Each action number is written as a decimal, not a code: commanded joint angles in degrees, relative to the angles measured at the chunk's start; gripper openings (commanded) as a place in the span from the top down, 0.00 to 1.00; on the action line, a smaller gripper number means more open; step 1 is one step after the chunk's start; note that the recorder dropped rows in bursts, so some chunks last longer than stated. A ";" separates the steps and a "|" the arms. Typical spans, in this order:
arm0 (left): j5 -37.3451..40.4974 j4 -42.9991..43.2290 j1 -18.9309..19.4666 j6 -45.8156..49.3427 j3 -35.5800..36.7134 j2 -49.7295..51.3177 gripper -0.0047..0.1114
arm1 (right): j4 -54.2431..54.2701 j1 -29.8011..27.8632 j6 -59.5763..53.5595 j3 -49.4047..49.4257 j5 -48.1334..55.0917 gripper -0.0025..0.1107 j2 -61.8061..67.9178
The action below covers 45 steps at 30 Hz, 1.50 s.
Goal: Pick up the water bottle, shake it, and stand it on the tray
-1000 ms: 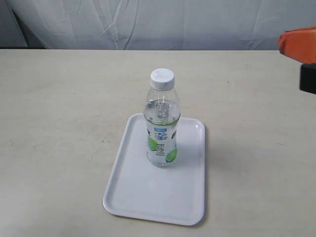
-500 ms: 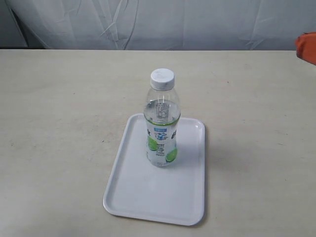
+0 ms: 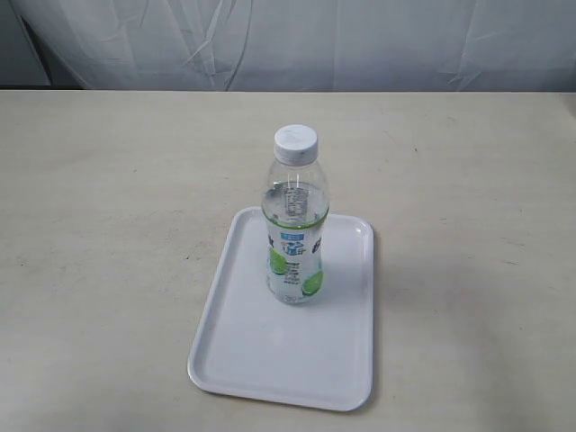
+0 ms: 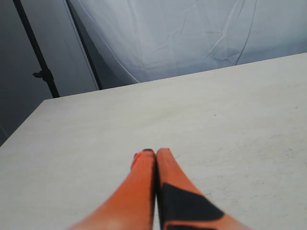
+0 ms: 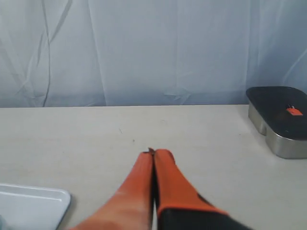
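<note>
A second ago the orange tip of the right arm showed at the edge of the outside view, well off to the right of the tray [image 3: 270,360]. Now it is gone from that view altogether, and nothing else has moved. The bottle [image 3: 295,225] stands upright on the tray, on the half farther from the camera, with nothing touching it.

The right gripper [image 5: 153,153] has its jaws pressed together on nothing, pointing out over bare table [image 3: 108,180] with only a corner of the tray in its own view. The left gripper [image 4: 156,152] is closed and empty too, with the tray nowhere in its view. I judge the task finished — the bottle is set down and the arm is clear of it.

The white cap [image 3: 295,142] is screwed on. The label [image 3: 292,256] is white with green lime pictures and a small blue panel. There is fine print above it — too small to read, and no brand name can be made out.
</note>
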 commanded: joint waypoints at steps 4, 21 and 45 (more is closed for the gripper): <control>-0.25 -0.16 -0.03 -0.23 0.21 -0.26 0.96 | -0.61 -1.48 0.09 7.39 -1.96 0.98 -2.81; -0.25 -0.16 -0.03 -0.23 0.21 -0.26 0.96 | -15.11 -1.48 14.05 15.24 -4.81 0.98 -8.78; -0.25 -0.16 -0.03 -0.10 0.21 -0.26 0.96 | -14.92 -1.48 14.05 22.37 -8.78 0.98 -9.09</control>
